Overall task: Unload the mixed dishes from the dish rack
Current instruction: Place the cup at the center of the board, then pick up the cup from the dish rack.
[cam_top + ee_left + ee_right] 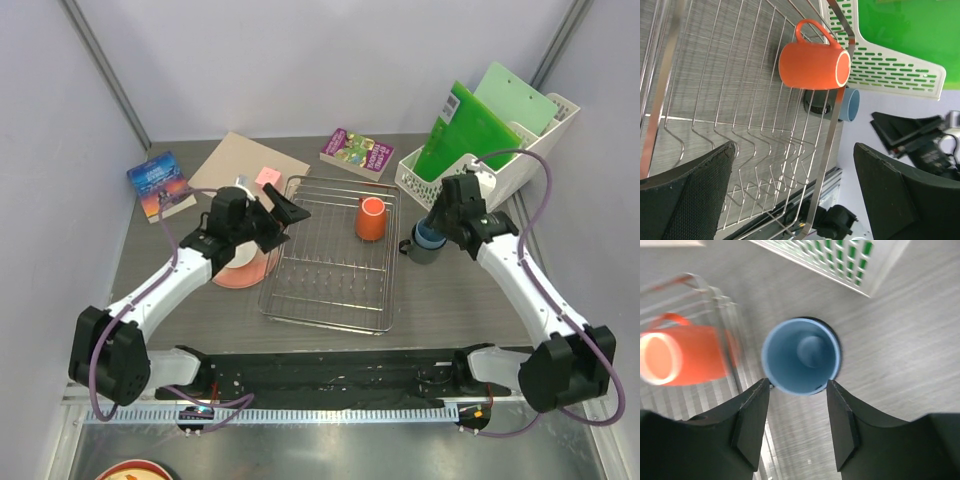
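Rack: silver wire, grid floor, low sides, mid-worktop.

Orange mug: glossy, loop handle, stands in the rack's 1 o'clock corner.

Blue cup: pale, smooth, nested in a grey mug on the worktop just off the rack's 3 o'clock side, near the file holder.

Right pincer: over the cup, about half open, nothing gripped. The fingers flank the cup's near rim; I cannot tell whether they touch it.

Left pincer: spread wide, empty, above the rack's 9 o'clock edge. The orange mug is well apart at its 3 o'clock.

Pink plate: on the worktop under the left arm, beside the rack at 9 o'clock.
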`<control>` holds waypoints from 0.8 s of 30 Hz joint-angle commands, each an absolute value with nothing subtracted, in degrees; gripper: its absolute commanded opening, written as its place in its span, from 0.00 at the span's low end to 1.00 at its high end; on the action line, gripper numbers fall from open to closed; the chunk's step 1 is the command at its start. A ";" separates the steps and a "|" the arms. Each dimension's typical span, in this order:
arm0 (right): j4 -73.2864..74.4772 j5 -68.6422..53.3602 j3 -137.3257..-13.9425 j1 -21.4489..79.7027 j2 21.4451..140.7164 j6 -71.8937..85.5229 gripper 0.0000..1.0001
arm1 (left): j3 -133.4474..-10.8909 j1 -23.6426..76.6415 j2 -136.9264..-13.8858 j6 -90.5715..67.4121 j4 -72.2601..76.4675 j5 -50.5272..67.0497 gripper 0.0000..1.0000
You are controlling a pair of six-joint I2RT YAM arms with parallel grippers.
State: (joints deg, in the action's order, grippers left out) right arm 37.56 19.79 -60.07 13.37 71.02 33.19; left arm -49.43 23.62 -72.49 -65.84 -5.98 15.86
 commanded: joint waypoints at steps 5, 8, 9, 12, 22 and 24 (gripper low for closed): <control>15.95 -1.46 -51.53 13.54 51.70 34.62 0.55 | -68.00 34.53 -82.41 -43.38 -9.91 4.59 1.00; 13.63 -4.29 -49.84 13.89 48.17 34.98 0.55 | -80.30 38.58 -91.54 -36.85 -17.73 -1.65 1.00; 13.62 -4.65 -49.66 13.97 47.73 34.81 0.55 | -83.64 39.54 -94.54 -36.30 -22.10 -2.71 1.00; 14.32 -5.27 -48.35 13.97 45.88 34.37 0.55 | -95.34 40.34 -103.67 -35.07 -27.50 -4.92 1.00; 11.52 -9.49 -42.37 14.06 42.45 37.61 0.55 | -109.67 45.17 -119.25 -28.30 -31.20 -12.13 1.00; 10.72 -9.84 -42.10 14.06 42.10 38.05 0.55 | -111.26 45.79 -120.93 -28.21 -31.20 -12.30 1.00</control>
